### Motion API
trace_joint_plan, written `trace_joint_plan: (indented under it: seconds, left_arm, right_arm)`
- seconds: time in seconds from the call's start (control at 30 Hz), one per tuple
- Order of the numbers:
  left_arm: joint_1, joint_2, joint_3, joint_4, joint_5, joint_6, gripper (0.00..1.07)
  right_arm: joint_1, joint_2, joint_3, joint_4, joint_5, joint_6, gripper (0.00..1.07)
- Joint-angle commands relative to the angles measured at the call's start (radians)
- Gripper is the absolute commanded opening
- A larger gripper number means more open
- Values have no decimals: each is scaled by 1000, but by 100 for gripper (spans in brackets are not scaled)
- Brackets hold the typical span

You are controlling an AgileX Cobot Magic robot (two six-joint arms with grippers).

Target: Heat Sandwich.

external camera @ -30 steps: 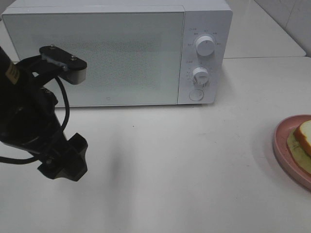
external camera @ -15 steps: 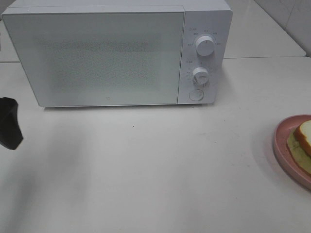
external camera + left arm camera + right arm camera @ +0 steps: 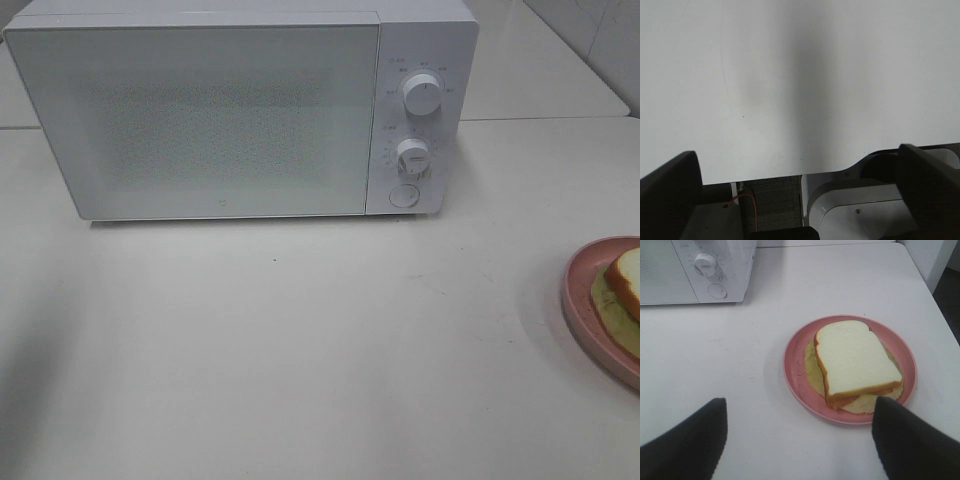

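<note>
Microwave door is closed; sandwich sits on the pink plate, well right of it. Left gripper is spread over bare surface. Right gripper, apart, empty, near the plate: open the door first.

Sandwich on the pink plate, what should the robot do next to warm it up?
Probably open the microwave door first: it looks shut, and the sandwich lies untouched on the plate, with the right hand open and empty above the table.
</note>
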Motion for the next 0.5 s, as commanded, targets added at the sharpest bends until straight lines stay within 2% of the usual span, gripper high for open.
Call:
trace_joint_plan:
  seconds: [0.03,0.37,0.5]
  left_arm:
    - [4,-54,28,-5,13,-8,102]
    - [4,-300,145,-4,11,-7,102]
    - [4,-453,210,-4,7,-5,102]
  right_arm:
    - [-7,-27,2,-3,-8,-7,76]
    - [-7,-27,2,-3,-8,-7,76]
    - [-7,-27,2,-5,-8,-4,76]
